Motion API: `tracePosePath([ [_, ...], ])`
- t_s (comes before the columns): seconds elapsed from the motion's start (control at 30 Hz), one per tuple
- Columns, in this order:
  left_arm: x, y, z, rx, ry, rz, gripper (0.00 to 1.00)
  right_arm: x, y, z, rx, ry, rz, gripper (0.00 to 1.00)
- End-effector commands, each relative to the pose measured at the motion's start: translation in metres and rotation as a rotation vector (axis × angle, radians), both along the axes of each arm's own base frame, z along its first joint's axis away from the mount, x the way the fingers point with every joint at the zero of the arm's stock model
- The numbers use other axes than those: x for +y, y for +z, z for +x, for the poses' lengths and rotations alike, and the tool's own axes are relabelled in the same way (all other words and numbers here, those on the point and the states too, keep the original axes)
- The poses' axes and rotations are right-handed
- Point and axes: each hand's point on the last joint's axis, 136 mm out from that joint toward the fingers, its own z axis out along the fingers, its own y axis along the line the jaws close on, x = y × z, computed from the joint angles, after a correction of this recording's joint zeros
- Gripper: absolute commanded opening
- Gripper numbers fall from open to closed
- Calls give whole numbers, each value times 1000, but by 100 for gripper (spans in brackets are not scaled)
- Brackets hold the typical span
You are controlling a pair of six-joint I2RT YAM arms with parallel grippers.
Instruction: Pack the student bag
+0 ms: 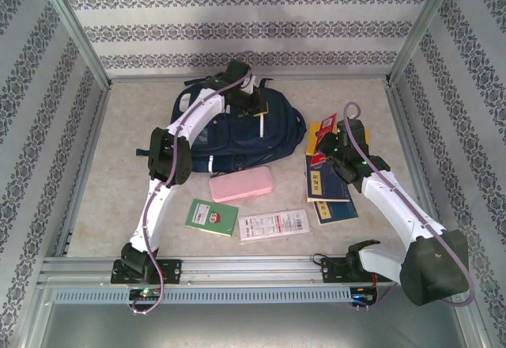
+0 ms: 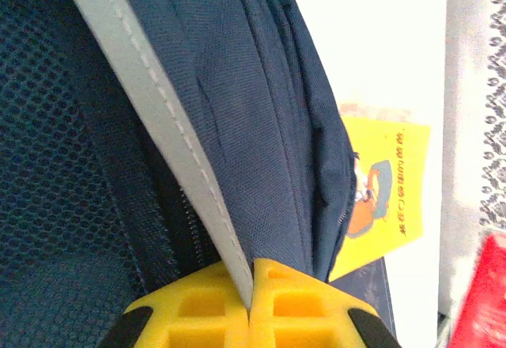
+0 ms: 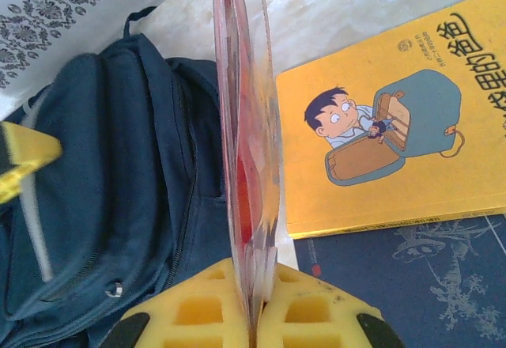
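Note:
The student bag (image 1: 237, 134), navy with a grey-white strip, lies at the back middle of the table. My left gripper (image 1: 257, 107) is over its right top part, shut on the grey-white strip (image 2: 158, 111) at the edge of a bag flap, pinched between the yellow pads (image 2: 198, 308). To the right of the bag, my right gripper (image 1: 330, 149) is shut on a thin red packet (image 3: 249, 126) in clear plastic, held edge-on and upright between bag (image 3: 118, 182) and yellow book (image 3: 395, 126).
A yellow book (image 1: 322, 130) lies on dark blue books (image 1: 328, 188) right of the bag. In front of the bag lie a pink pencil case (image 1: 241, 183), a green booklet (image 1: 212, 217) and a white-and-red sheet (image 1: 274, 225). Patterned walls stand close around.

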Motion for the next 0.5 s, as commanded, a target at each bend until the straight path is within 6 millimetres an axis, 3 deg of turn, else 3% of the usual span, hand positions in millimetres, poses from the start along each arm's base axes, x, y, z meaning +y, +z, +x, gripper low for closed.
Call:
tracePosePath([
  [0.0, 33, 111, -20, -190, -78, -13, 0, 12, 32, 7, -91, 45, 37, 0],
  [0.17, 66, 158, -30, -278, -71, -34, 0, 40, 58, 11, -168, 163, 103, 0],
  [0.33, 63, 197, -48, -372, -190, -144, 0, 81, 73, 20, -209, 340, 253, 0],
  [0.47, 66, 216, -56, -403, -234, -214, 0, 115, 80, 31, -196, 491, 371, 0],
])
